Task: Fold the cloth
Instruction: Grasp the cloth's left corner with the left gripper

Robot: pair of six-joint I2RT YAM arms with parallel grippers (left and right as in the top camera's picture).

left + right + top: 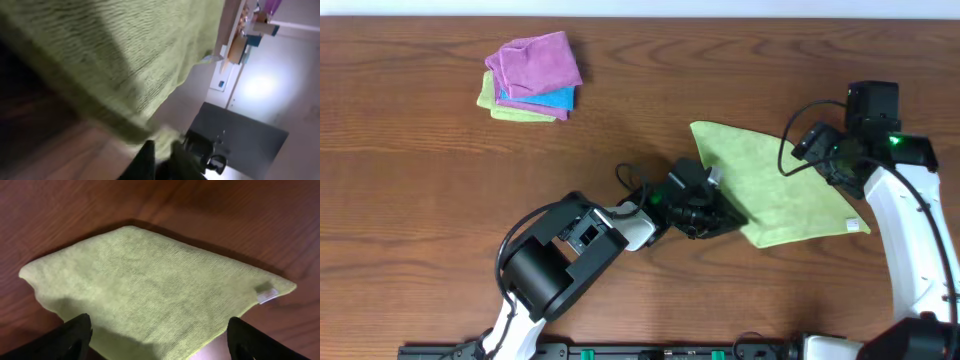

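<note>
A green cloth [775, 185] lies on the wooden table [440, 190], right of centre, folded into a rough quadrilateral. My left gripper [712, 216] is at the cloth's near-left edge. In the left wrist view its jaws [165, 148] are nearly shut at the cloth's edge [125, 50]. My right gripper [817, 152] hovers over the cloth's right side. In the right wrist view its fingers [159, 330] are wide open and empty above the cloth [150, 280]. A white tag [266, 294] marks the cloth's near-right corner.
A stack of folded cloths [530, 78], purple on blue on light green, sits at the far left of the table. The left arm's black body [555, 265] stretches across the near middle. The right arm's white link [910, 240] stands at the right edge.
</note>
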